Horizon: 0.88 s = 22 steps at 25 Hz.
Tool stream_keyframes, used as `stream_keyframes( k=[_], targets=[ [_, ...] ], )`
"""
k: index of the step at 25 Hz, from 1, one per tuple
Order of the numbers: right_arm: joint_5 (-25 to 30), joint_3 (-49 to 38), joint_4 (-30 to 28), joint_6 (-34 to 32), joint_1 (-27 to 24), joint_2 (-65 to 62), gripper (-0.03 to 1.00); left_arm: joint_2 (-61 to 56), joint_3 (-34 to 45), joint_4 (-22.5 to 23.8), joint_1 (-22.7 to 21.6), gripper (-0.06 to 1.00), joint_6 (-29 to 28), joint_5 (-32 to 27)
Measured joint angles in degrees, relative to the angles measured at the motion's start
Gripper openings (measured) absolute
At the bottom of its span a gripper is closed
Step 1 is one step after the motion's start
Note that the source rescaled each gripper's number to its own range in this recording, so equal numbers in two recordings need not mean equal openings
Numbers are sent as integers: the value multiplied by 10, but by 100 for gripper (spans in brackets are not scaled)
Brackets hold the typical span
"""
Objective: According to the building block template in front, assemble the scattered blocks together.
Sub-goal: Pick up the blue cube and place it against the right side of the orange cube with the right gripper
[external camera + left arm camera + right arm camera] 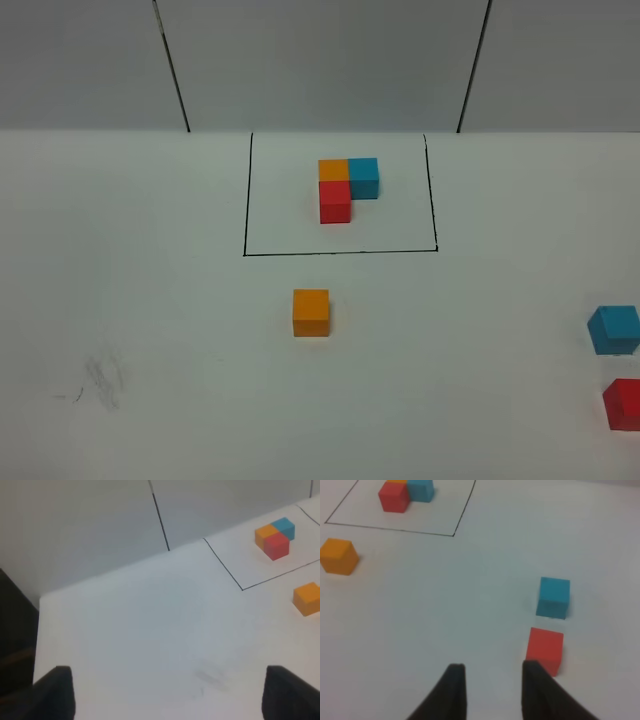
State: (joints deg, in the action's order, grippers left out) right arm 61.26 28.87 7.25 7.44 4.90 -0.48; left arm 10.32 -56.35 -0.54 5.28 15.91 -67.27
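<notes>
The building block template (pixel 345 185) is an orange, blue and red L inside a black drawn rectangle (pixel 340 253) at the table's far middle. It also shows in the left wrist view (pixel 274 537) and the right wrist view (pixel 404 492). The scattered orange cube (pixel 311 312) sits just in front of the rectangle. The blue cube (pixel 614 330) and red cube (pixel 624 404) sit at the right edge. Neither gripper shows in the exterior view. My left gripper (pixel 170 695) is wide open and empty, far from the orange cube (pixel 307 598). My right gripper (pixel 492 690) is open and empty, with the red cube (pixel 544 649) just outside one finger (pixel 536 680) and the blue cube (pixel 553 597) beyond it.
The table (pixel 150 300) is white with a faint grey smudge (pixel 100 380) at the front left. A grey wall with black seams (pixel 172 70) stands behind it. The table's left edge (pixel 37 630) drops to a dark area.
</notes>
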Motion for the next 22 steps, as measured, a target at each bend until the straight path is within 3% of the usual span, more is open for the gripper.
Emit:
stream_keyframes(
  k=[6, 15, 22],
  targets=[
    [0, 0, 0, 0, 0, 0, 0, -83, 98, 5, -6, 99, -81, 38],
    [0, 0, 1, 0, 0, 0, 0, -107, 220, -20, -6, 98, -91, 71],
    [0, 0, 1, 0, 0, 0, 0, -107, 269, -19, -6, 98, -113, 66]
  ],
)
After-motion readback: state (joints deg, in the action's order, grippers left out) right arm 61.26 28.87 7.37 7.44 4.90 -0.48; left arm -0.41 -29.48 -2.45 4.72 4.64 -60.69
